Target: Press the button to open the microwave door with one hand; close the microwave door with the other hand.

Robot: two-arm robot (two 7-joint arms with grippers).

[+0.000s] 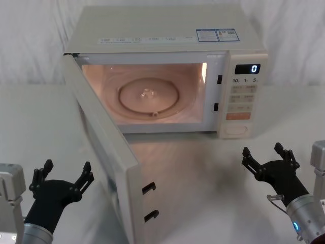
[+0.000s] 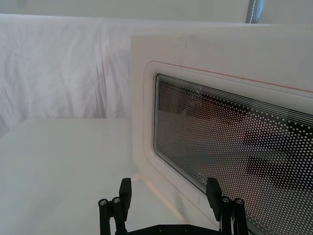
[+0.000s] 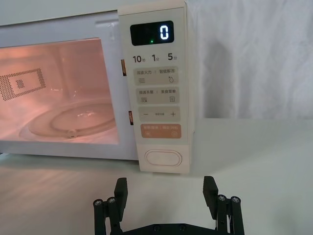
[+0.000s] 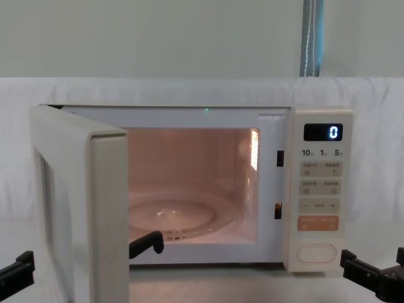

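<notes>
The cream microwave door (image 1: 109,152) stands wide open, swung out toward me on its left hinge, and the lit cavity shows behind it. My left gripper (image 1: 67,173) hovers open just outside the door's outer face. In the left wrist view the dotted dark window of the door (image 2: 234,142) lies mostly above and to the right of its fingers. The button (image 1: 236,130) is the plain cream oblong at the bottom of the control panel. My right gripper (image 1: 262,155) is open in front of and below it, a short way off. The right wrist view shows the button (image 3: 163,158) above the open right gripper (image 3: 165,191).
The microwave sits on a white cloth-covered table (image 1: 203,168) against a white backdrop. Two black latch hooks (image 1: 149,201) stick out of the door's free edge. A glass turntable (image 1: 152,96) lies inside. An orange key (image 3: 161,131) sits just above the button.
</notes>
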